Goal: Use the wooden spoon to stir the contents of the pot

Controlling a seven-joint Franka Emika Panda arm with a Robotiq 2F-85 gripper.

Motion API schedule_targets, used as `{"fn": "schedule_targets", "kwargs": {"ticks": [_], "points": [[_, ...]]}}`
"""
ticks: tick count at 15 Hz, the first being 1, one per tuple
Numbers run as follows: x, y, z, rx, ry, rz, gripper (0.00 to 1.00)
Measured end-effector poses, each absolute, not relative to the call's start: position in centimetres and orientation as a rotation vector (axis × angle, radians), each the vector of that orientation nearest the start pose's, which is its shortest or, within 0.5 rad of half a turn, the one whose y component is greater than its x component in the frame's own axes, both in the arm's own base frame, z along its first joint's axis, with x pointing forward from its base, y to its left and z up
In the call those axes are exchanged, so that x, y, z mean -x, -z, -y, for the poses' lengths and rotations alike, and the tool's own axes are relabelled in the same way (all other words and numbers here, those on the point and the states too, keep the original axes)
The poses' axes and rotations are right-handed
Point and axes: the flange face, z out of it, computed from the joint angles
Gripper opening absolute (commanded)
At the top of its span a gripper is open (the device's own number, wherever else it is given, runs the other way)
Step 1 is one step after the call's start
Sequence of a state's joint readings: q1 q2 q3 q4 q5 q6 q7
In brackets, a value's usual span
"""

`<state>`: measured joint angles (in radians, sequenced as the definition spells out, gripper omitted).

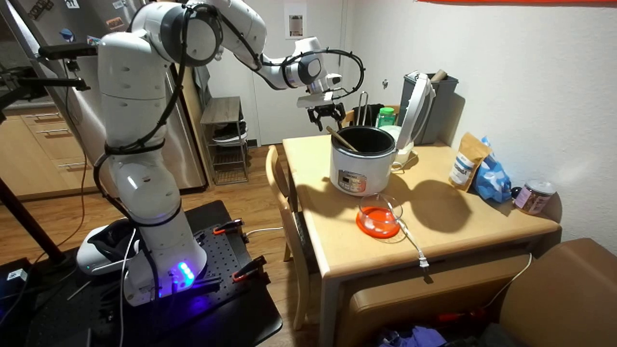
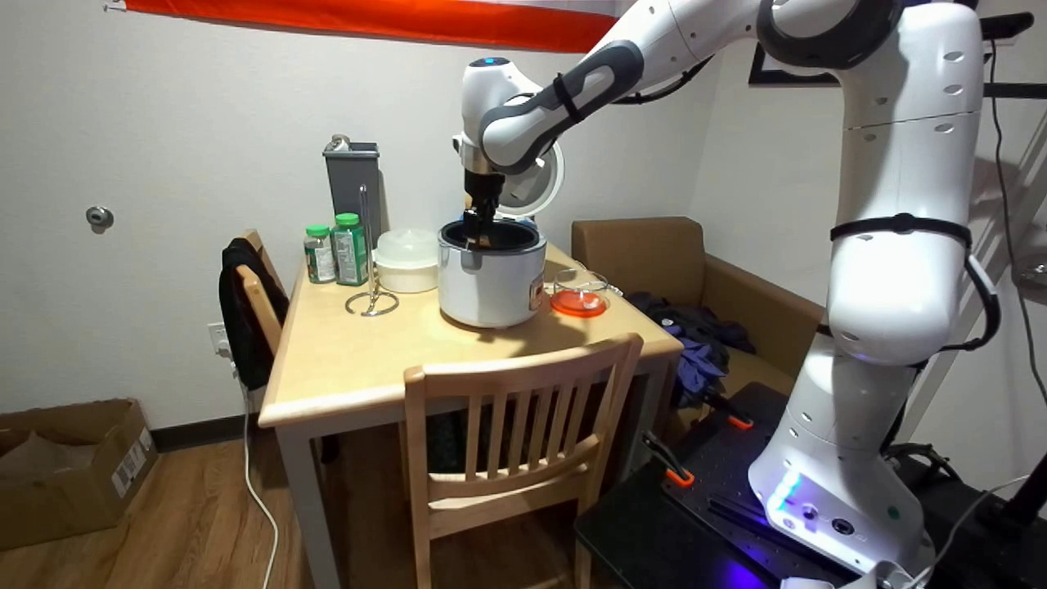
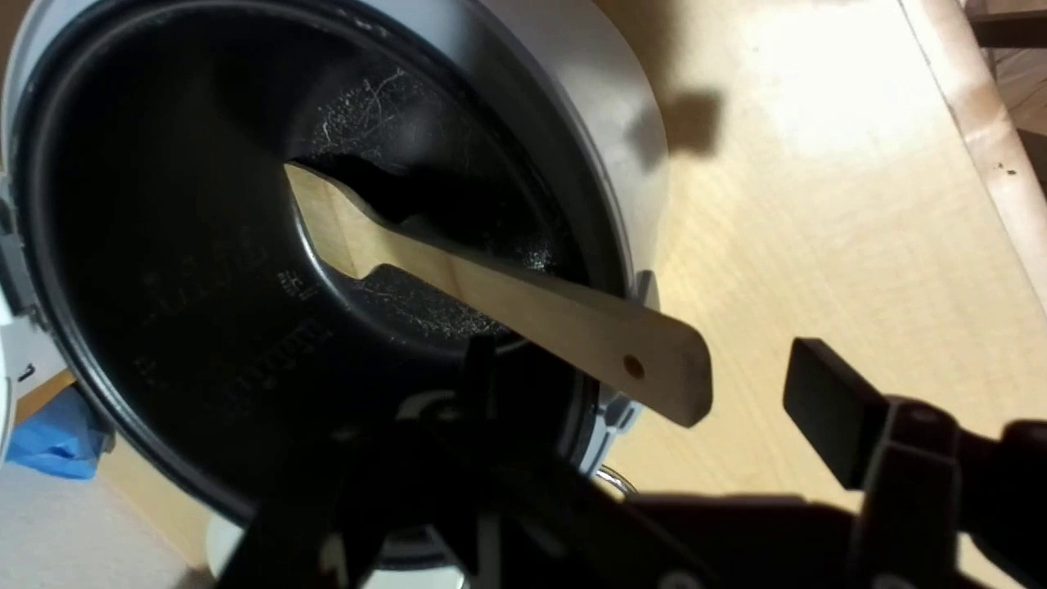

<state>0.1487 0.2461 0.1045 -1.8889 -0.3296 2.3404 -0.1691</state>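
The white pot (image 1: pixel 362 164) stands on the table with its black inside open upward; it also shows in an exterior view (image 2: pixel 491 286) and the wrist view (image 3: pixel 634 106). The wooden spoon (image 3: pixel 507 290) leans inside it, flat blade on the bottom and holed handle end over the rim. Its handle shows in an exterior view (image 1: pixel 341 139). The inside shows pale scratch-like marks; I see no clear contents. My gripper (image 1: pixel 329 124) is open above the rim. In the wrist view its fingers (image 3: pixel 654 384) are apart on either side of the handle end, not closed on it.
A white lid (image 1: pixel 414 113) stands upright beside the pot. A glass bowl on an orange dish (image 1: pixel 378 226) and a white plug cable (image 1: pixel 412 238) lie in front. A metal stand (image 2: pixel 368 254), green-lidded jars (image 2: pixel 350 249) and a white container (image 2: pixel 406 266) are near. A chair (image 2: pixel 523 376) faces the table.
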Motion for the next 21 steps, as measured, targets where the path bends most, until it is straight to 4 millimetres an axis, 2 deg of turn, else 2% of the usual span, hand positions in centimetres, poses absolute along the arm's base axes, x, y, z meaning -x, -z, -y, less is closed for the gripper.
{"fn": "schedule_targets", "kwargs": {"ticks": [5, 8, 9, 10, 13, 16, 21], "points": [[-62.1, -39.2, -14.1, 3.199, 0.35, 1.003, 0.2], [-62.5, -40.2, -13.8, 3.209, 0.388, 1.005, 0.03], [-62.8, -40.9, -13.7, 3.216, 0.416, 1.01, 0.01], [-63.0, -41.8, -13.5, 3.225, 0.448, 1.011, 0.05], [-63.5, -43.5, -13.6, 3.228, 0.511, 0.995, 0.04], [-63.8, -44.3, -13.3, 3.23, 0.549, 0.982, 0.04], [-64.6, -45.6, -11.8, 3.247, 0.615, 0.894, 0.04]]}}
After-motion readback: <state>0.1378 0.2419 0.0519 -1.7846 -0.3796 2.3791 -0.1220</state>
